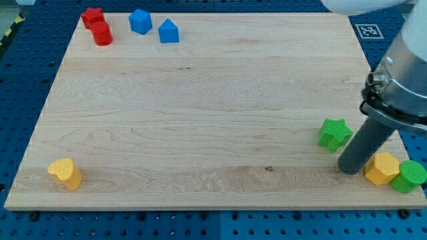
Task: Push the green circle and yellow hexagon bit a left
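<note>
Fingers: none fitted; the arm ends in a plain dark rod that holds nothing. Its lower end, my tip [349, 168], rests on the wooden board [200, 120] near the board's lower right corner.

Positions relative to my tip:
- yellow hexagon [381, 169]: just beside, toward the view's right; contact cannot be told.
- green circle [409, 177]: farther to the view's right, touching the yellow hexagon, at the board's edge.
- green star [333, 134]: near, toward the view's top and slightly left, apart from the rod.
- yellow heart-like block [65, 173]: well apart, far to the view's left, near the lower left corner.
- two blue blocks [140, 21] [169, 31]: well apart, up toward the view's top left.
- two red blocks [92, 17] [102, 33]: farthest, top left corner, touching one another.
</note>
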